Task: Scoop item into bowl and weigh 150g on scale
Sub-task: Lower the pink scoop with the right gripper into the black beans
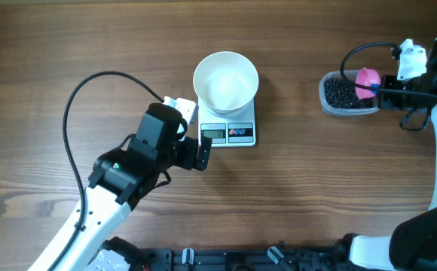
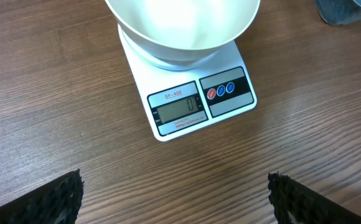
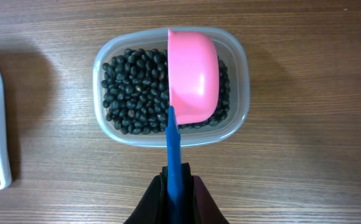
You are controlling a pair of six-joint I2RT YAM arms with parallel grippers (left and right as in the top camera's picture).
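Observation:
The white bowl (image 1: 226, 81) stands empty on the white scale (image 1: 229, 134), whose display (image 2: 178, 110) reads 0. My left gripper (image 1: 203, 150) hovers just left of the scale's front, its fingers (image 2: 56, 199) wide open over bare wood. The item, small black beans (image 3: 134, 93), fills a clear plastic tub (image 1: 346, 95) at the right. My right gripper (image 3: 175, 183) is shut on the blue handle (image 3: 174, 149) of a pink scoop (image 3: 194, 74). The scoop is turned on its side, over the tub's right half.
The table is brown wood. A black cable (image 1: 90, 94) loops over it behind my left arm. Another cable (image 1: 362, 49) arcs above the tub. A black rail (image 1: 226, 260) runs along the front edge.

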